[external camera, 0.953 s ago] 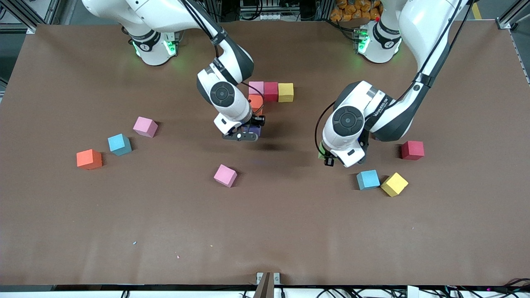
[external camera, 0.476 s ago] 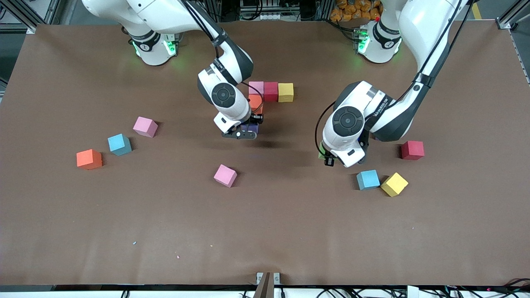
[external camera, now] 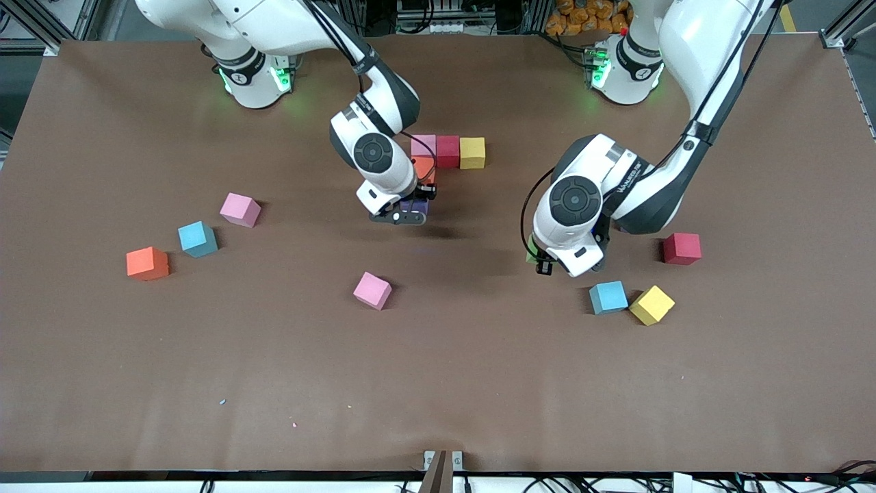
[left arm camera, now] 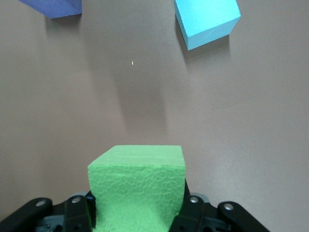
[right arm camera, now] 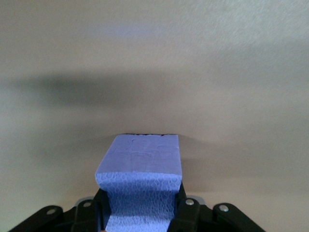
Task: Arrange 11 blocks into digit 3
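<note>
Right hand hides most of purple block.

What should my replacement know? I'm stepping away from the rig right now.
Right gripper: shut on the purple block, just in front of the orange block of the started figure.
Left gripper: shut on the green block, over the table near the loose blue block.
Done: a row of pink, red and yellow blocks, with the orange block below the pink.
Left: place the purple and green blocks, then add from the loose blocks on the table to finish the 3.
</note>
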